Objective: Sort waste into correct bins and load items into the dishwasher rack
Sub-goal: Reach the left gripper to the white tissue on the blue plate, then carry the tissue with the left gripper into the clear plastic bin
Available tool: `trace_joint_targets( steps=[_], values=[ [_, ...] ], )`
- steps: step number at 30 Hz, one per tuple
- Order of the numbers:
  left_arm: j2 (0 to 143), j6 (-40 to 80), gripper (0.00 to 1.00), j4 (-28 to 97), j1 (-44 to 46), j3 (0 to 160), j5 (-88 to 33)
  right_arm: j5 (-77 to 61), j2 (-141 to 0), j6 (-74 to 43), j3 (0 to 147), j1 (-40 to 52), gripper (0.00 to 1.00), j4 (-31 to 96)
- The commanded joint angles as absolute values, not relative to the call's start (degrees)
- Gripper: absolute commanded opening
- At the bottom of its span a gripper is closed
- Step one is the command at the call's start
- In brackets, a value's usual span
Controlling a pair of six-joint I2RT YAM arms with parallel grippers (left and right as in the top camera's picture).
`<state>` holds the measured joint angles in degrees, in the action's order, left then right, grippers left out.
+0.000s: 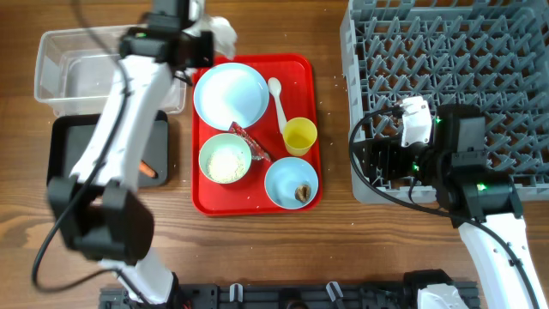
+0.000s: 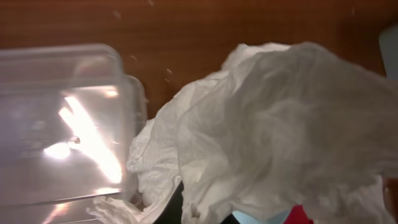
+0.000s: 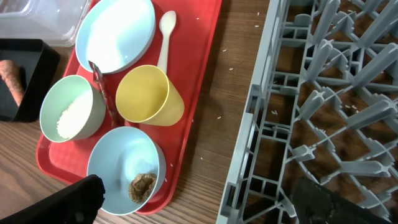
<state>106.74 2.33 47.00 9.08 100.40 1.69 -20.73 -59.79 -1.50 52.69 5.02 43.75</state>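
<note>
Now | left gripper clenched on crumpled white napkin | right gripper released, at dishwasher rack edge

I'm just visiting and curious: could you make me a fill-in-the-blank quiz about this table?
The carrot lies in the ___ tray.
The left gripper is shut on a crumpled white ___.
The brown lump sits in a pale blue ___.
Missing words: black; napkin; bowl.
</note>
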Motion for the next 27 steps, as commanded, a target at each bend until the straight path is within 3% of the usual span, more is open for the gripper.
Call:
trace_joint_targets(
  steps=[1, 7, 8, 9, 11, 19, 27],
  values=[
    [104.9, 3.4, 0.04, 47.4, 2.7, 100.9, 7.4, -20.4, -59.9, -2.1, 53.9, 5.3, 1.0, 43.8],
    [111.6, 1.8, 0.06, 44.0, -7.1, 100.4, 7.6, -20.4, -59.9, -2.1, 53.9, 5.3, 1.0, 43.8],
    [113.4, 1.8, 0.15, 43.1, -8.1, 100.4, 7.5, -20.4, -59.9, -2.1, 53.9, 5.3, 1.0, 43.8],
    [115.4, 1.8, 0.4, 42.7, -9.0, 100.4, 7.2, -20.4, -59.9, -2.1, 53.9, 5.3, 1.0, 43.8],
    [118.6, 1.8, 0.99, 42.7, -10.0, 100.4, 6.0, -20.4, -59.9, -2.1, 53.9, 5.3, 1.0, 43.8],
    [115.8, 2.0, 1.0, 46.1, -9.5, 104.1, 3.3, -20.4, -59.9, -2.1, 53.9, 5.3, 1.0, 43.8],
    [105.9, 4.4, 1.0, 69.1, -3.0, 107.5, -13.0, -20.4, -59.9, -2.1, 53.9, 5.3, 1.0, 43.7]
  ],
)
